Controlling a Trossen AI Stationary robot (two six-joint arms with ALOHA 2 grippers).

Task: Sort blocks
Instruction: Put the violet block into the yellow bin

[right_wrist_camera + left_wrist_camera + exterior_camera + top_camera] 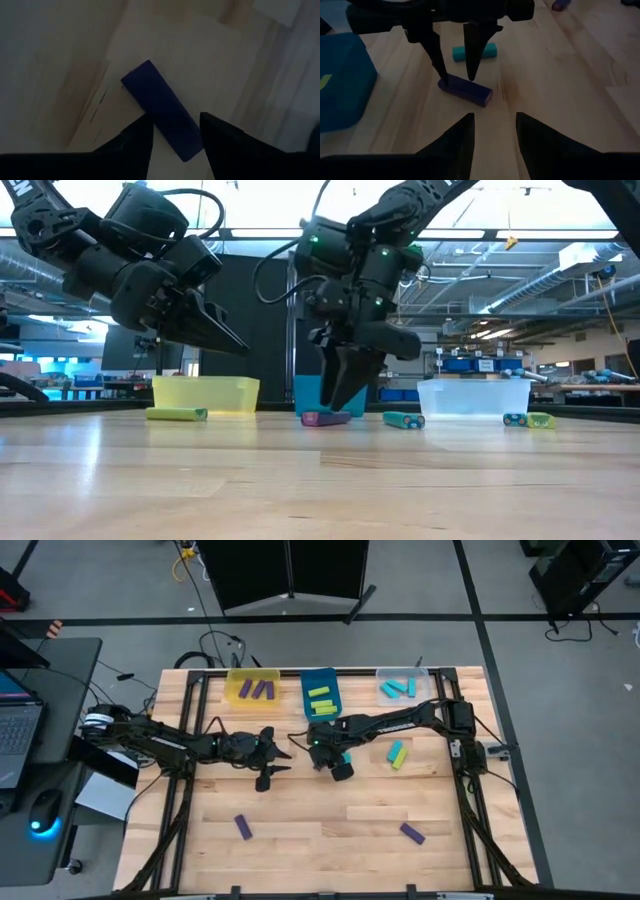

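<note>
1. High view: the right gripper (322, 758) hangs near the table's middle, just in front of the blue bin (321, 693), and the left gripper (281, 755) hovers close beside it, pointing toward it.
2. Right wrist view – a purple block (162, 115) lies flat on the wood, one end reaching into the gap between the right gripper's fingers (131, 141); the fingers stand apart, one on each side, not clamped on it.
3. Left wrist view: the same purple block (465, 90) rests on the table with the right arm's two fingertips (442, 75) at or just over its near end, and a cyan block (474, 52) lies just behind it.
4. The left gripper's fingers (457, 140) are spread, with nothing between them – the purple block sits ahead of them, apart.
5. Low view: the right gripper (342, 402) points straight down, its tips just above the table.
6. Elsewhere, two purple blocks (243, 827) (412, 832) lie toward the front of the table, and a cyan and green pair (397, 754) lies right of the right gripper.
</note>
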